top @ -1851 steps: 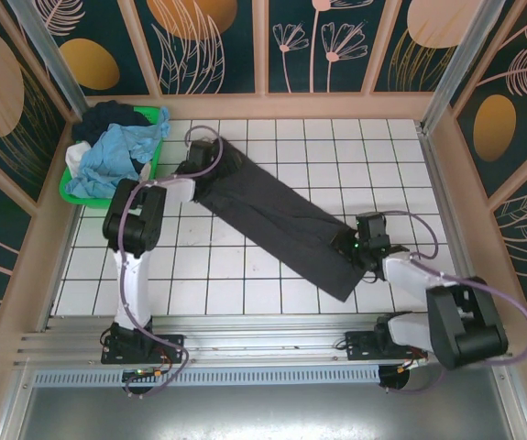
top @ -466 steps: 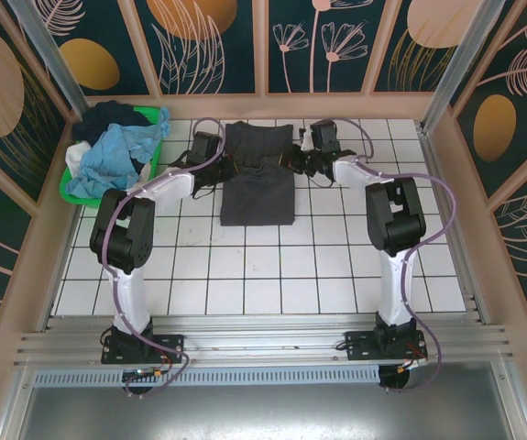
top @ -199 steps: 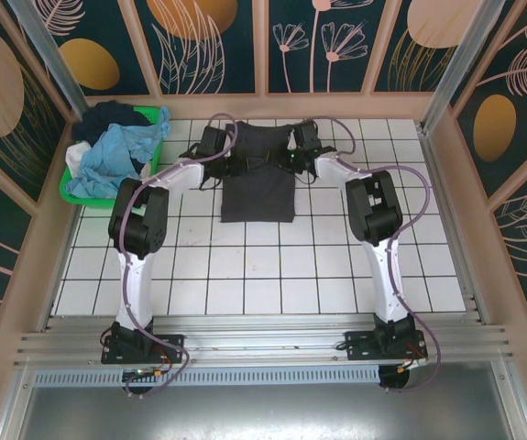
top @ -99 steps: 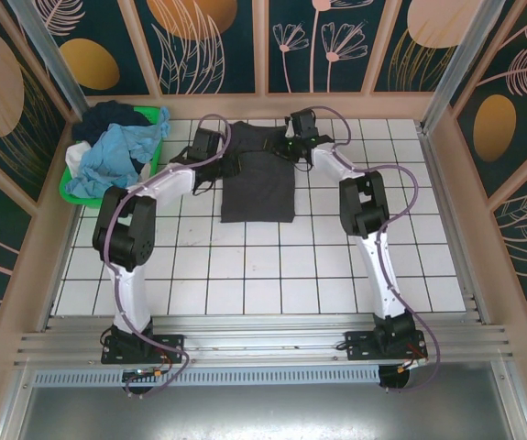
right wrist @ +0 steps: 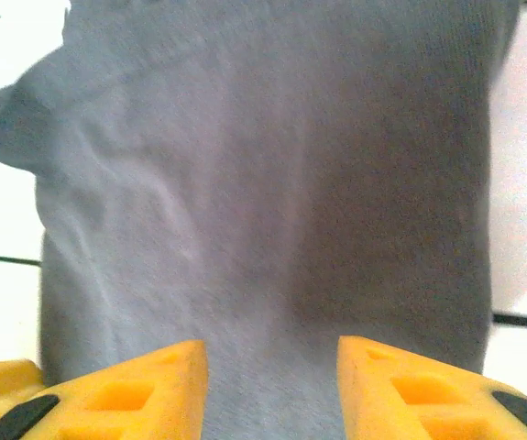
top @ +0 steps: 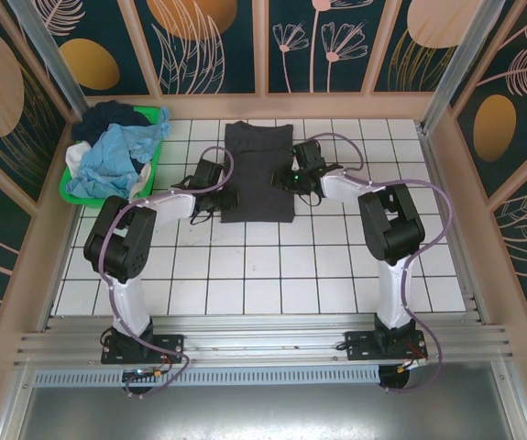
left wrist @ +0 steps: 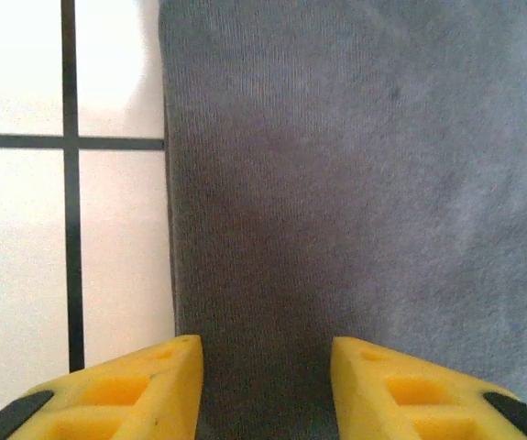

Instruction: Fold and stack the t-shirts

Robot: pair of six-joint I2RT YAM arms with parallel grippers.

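Charcoal-grey t-shirt (top: 258,172), folded into a neat rectangle, lies flat at the far middle of the white tiled surface (top: 336,266). My left gripper (top: 219,190) sits at the shirt's left edge, near the corner closest to my bases. Its yellow fingers are spread, with grey cloth showing through the gap. My right gripper (top: 290,177) is at the shirt's right edge, about halfway along, its fingers likewise spread over the cloth with nothing pinched between them. At the far left corner, a bright green basket (top: 159,128) holds a light blue t-shirt (top: 112,158) heaped on top, a dark navy t-shirt (top: 112,115) behind it and a white t-shirt (top: 77,156) at the left side.
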